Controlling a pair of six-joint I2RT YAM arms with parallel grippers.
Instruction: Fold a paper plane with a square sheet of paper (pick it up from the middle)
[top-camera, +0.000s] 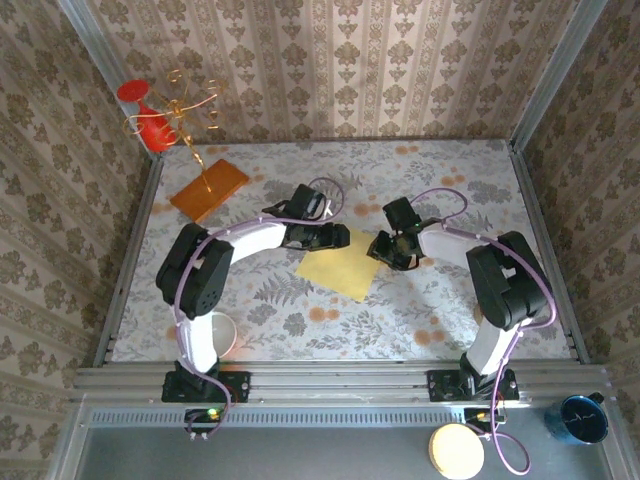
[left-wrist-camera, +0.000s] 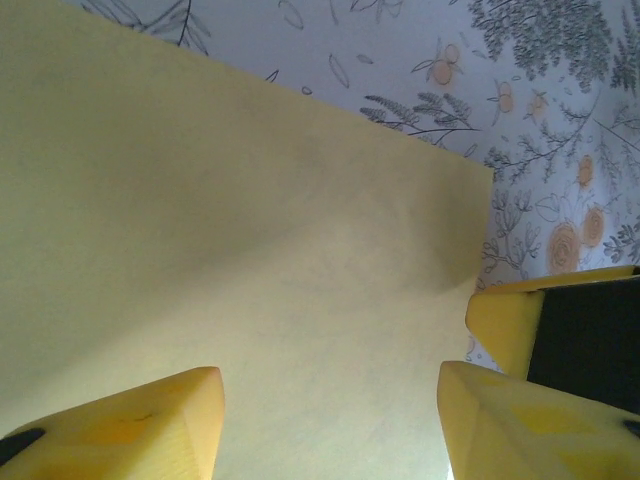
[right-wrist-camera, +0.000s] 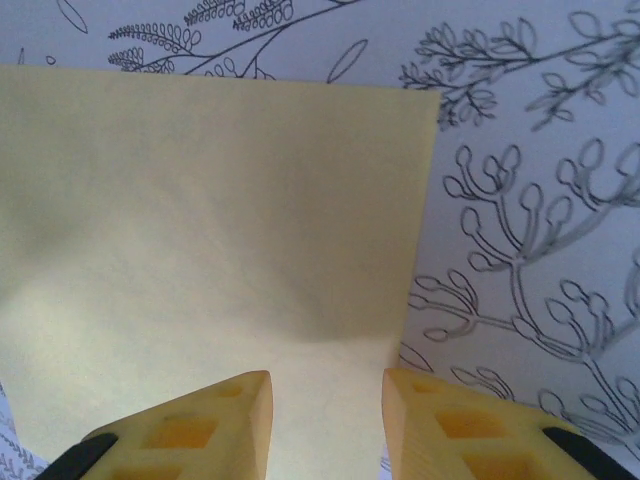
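Two sets of jaws low over the square sheet of paper (top-camera: 338, 272), unfolded and flat on the flowered bench (top-camera: 450, 310), right of the orange board (top-camera: 208, 190) and nearer the arm bases. Left jaws on the side of the sheet toward the board, standing wide apart, yellow fingers (left-wrist-camera: 130, 430) either side of bare paper. Right jaws on the side away from the board, apart too but by a narrower gap, fingers (right-wrist-camera: 200, 430) close above the sheet, with a soft swell in the paper just ahead. Contact between fingertips and paper impossible to tell. White bowl (top-camera: 222, 332) nearer than the board, beside the left arm's base.
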